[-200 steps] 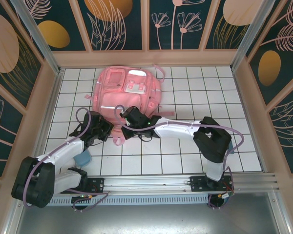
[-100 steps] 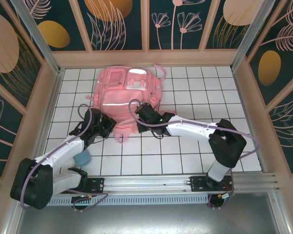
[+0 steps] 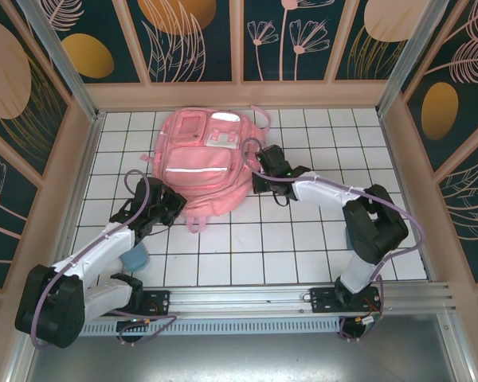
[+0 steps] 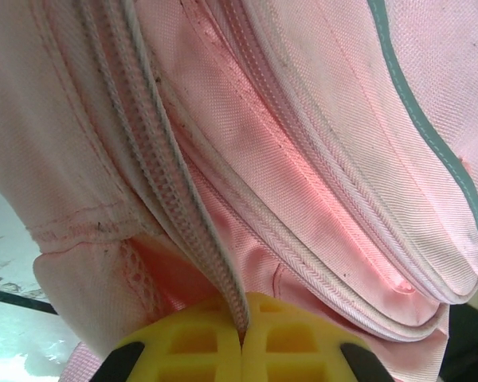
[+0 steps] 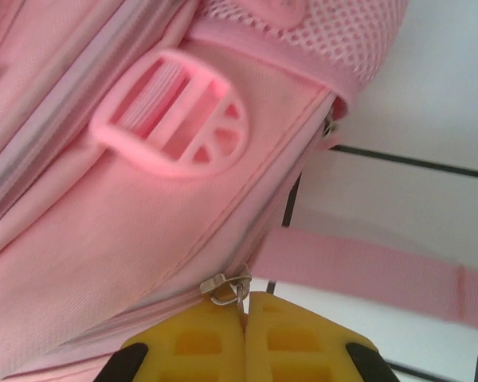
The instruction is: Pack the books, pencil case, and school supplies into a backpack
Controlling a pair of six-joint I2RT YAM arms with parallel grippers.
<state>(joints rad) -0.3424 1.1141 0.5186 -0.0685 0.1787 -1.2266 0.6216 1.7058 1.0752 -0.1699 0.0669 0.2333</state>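
Top external view: backpack (image 3: 207, 155) lies flat on the white tiled table (image 3: 303, 247), upper centre of frame, with one gripper at each side.

Left gripper (image 3: 174, 208) meets the backpack's lower left corner. In the left wrist view its yellow fingers (image 4: 191, 350) are pressed together on a zip seam (image 4: 183, 207) of the pink fabric. Right gripper (image 3: 256, 177) meets the backpack's right edge. In the right wrist view its fingers (image 5: 303, 342) are closed together on the metal zip pull (image 5: 225, 288), below a pink plastic buckle (image 5: 171, 111). A pink strap (image 5: 366, 274) lies on the table at lower right.
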